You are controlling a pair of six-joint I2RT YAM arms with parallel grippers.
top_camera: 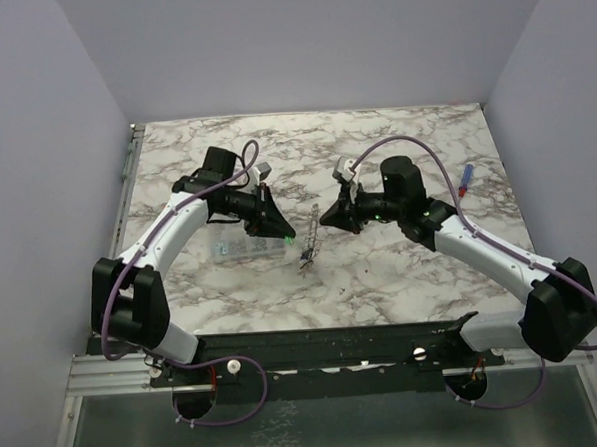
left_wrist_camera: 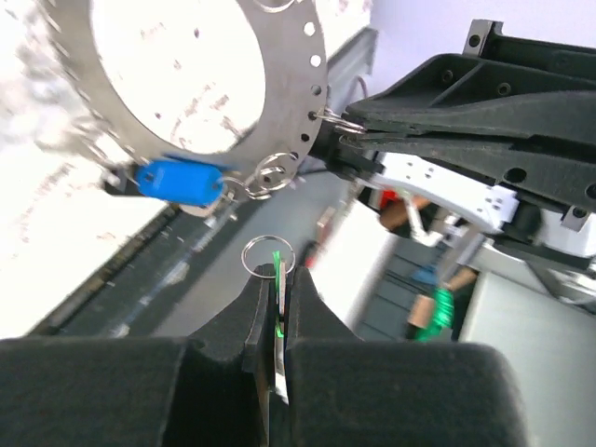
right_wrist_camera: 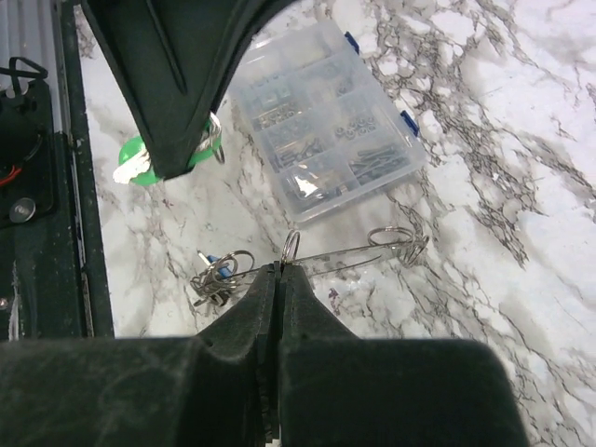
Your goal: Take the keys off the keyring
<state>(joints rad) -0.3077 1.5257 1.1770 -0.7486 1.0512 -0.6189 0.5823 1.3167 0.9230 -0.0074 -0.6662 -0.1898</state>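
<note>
My left gripper (left_wrist_camera: pixel 280 272) is shut on the green-headed key (left_wrist_camera: pixel 277 259), whose small split ring pokes out above the fingertips, apart from the keyring. The large grey keyring (left_wrist_camera: pixel 307 65) hangs just beyond, with the blue-headed key (left_wrist_camera: pixel 177 182) and small split rings on its rim. My right gripper (right_wrist_camera: pixel 279 270) is shut on the keyring's rim and holds it edge-on (right_wrist_camera: pixel 345 253) above the table. In the top view the keyring (top_camera: pixel 314 231) stands between both grippers, with keys dangling below (top_camera: pixel 307 261). The green key also shows in the right wrist view (right_wrist_camera: pixel 140 163).
A clear compartment box (right_wrist_camera: pixel 326 130) of small parts lies on the marble table under my left gripper; it also shows in the top view (top_camera: pixel 242 249). A blue and red pen-like tool (top_camera: pixel 466 180) lies at the far right. A black rail (right_wrist_camera: pixel 37 186) runs along the near edge.
</note>
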